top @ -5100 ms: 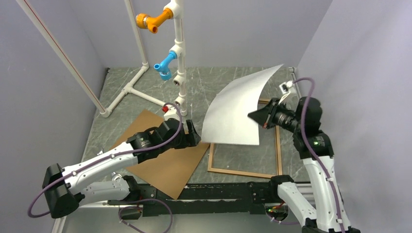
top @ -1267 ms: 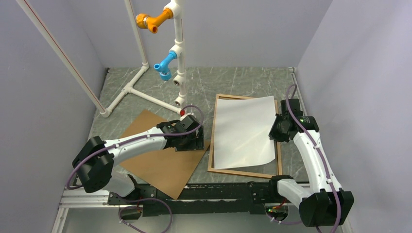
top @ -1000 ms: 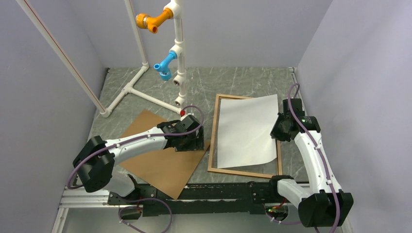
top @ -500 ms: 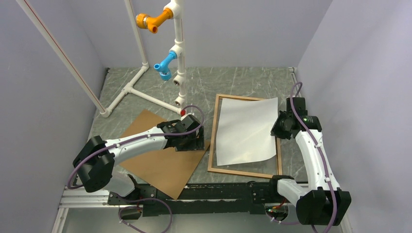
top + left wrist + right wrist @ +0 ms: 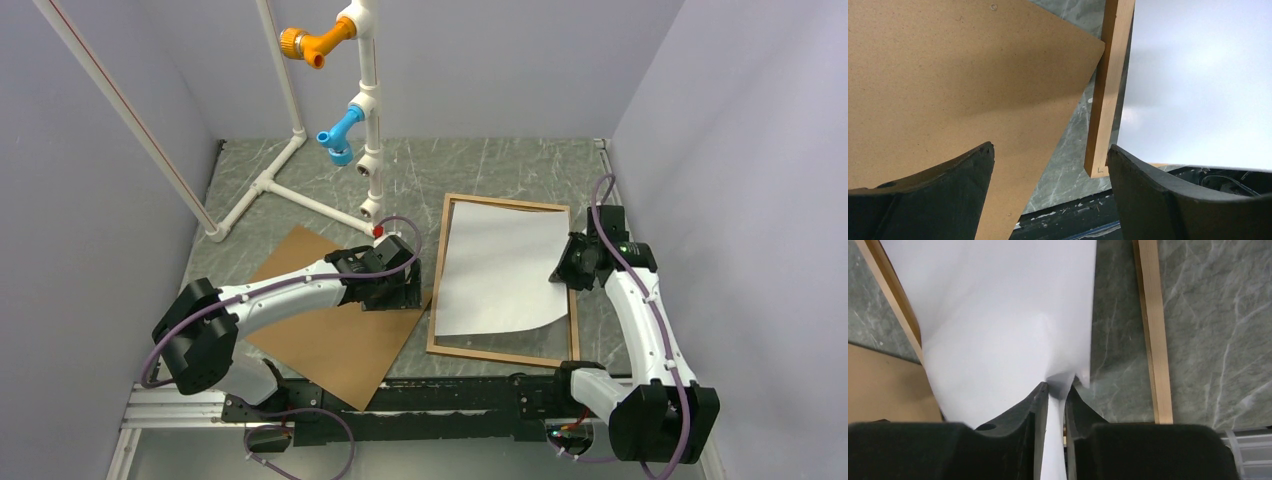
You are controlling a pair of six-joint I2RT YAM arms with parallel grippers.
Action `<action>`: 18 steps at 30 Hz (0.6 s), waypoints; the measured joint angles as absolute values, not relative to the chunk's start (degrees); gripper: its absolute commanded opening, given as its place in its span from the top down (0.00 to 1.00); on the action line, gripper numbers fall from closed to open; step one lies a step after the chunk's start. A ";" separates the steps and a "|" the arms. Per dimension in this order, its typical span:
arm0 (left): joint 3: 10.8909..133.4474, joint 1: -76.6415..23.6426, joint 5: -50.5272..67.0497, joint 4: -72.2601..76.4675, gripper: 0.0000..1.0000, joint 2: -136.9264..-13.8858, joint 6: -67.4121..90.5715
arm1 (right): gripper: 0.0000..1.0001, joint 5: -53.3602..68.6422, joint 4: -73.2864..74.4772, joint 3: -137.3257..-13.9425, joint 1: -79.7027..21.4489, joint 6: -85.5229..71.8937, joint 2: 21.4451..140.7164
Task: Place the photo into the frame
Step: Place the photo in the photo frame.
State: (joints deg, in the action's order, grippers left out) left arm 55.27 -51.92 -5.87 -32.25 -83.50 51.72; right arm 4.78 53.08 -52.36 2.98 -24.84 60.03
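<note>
The photo (image 5: 497, 270) lies white back up inside the thin wooden frame (image 5: 500, 354) on the marbled table, its near left corner over the frame's left rail. My right gripper (image 5: 562, 272) is starting to open on the photo's right edge; in the right wrist view the sheet (image 5: 998, 320) is still between the black fingers (image 5: 1037, 405) and buckles upward there. My left gripper (image 5: 405, 297) is open and empty, low over the table just left of the frame's left rail (image 5: 1108, 90), straddling the gap beside the hardboard.
A brown hardboard backing sheet (image 5: 330, 330) lies left of the frame, partly under my left arm; it fills the left part of the left wrist view (image 5: 958, 75). A white pipe stand with orange and blue fittings (image 5: 360, 110) stands at the back. Grey walls close in on both sides.
The photo came down from the air onto the frame. In the last second my right gripper slid it leftward and began to open. The left arm stayed by the frame's left rail.
</note>
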 measured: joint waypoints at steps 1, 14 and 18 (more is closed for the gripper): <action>55.27 -51.92 -5.87 -32.27 0.13 -83.50 51.72 | 0.72 4.97 52.77 -51.90 2.96 -24.71 60.03; 55.31 -51.92 -5.89 -32.45 0.13 -83.53 51.66 | 0.66 9.50 49.06 -47.90 2.96 -25.54 61.71; 55.31 -51.92 -5.91 -32.49 0.13 -83.53 51.55 | 0.68 9.65 47.99 -46.39 2.96 -26.20 61.73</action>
